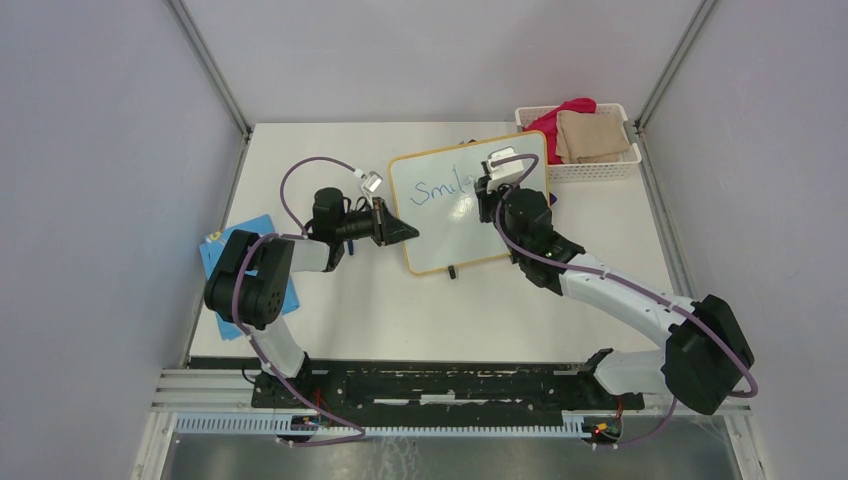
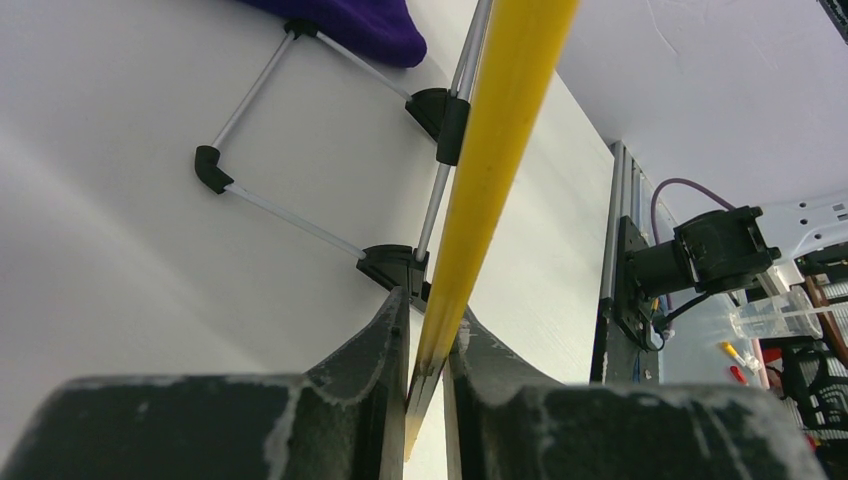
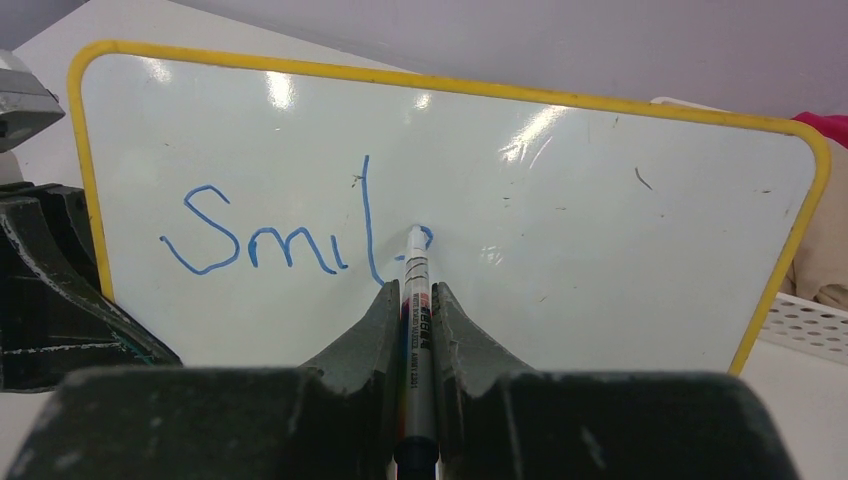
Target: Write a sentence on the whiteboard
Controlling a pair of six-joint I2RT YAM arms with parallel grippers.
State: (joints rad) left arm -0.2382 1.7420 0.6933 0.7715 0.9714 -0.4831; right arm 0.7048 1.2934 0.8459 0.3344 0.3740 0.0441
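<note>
The whiteboard (image 1: pixel 450 215) with its yellow frame (image 3: pixel 400 82) stands propped on the table. My left gripper (image 1: pixel 412 233) is shut on the board's left edge; in the left wrist view the yellow frame (image 2: pixel 490 150) runs between the two jaws (image 2: pixel 428 330). My right gripper (image 3: pixel 416 292) is shut on a white marker (image 3: pixel 415 300) whose tip touches the board. The sentence (image 3: pixel 290 235) reads "Smil" in blue, with a short new stroke at the marker tip. In the top view my right gripper (image 1: pixel 488 190) hangs over the end of the word (image 1: pixel 440 190).
A white basket (image 1: pixel 600 168) with pink and tan cloths sits at the back right. A blue card (image 1: pixel 225 255) lies at the left table edge. A purple cloth (image 2: pixel 350 25) lies behind the board, beside its wire stand (image 2: pixel 300 215).
</note>
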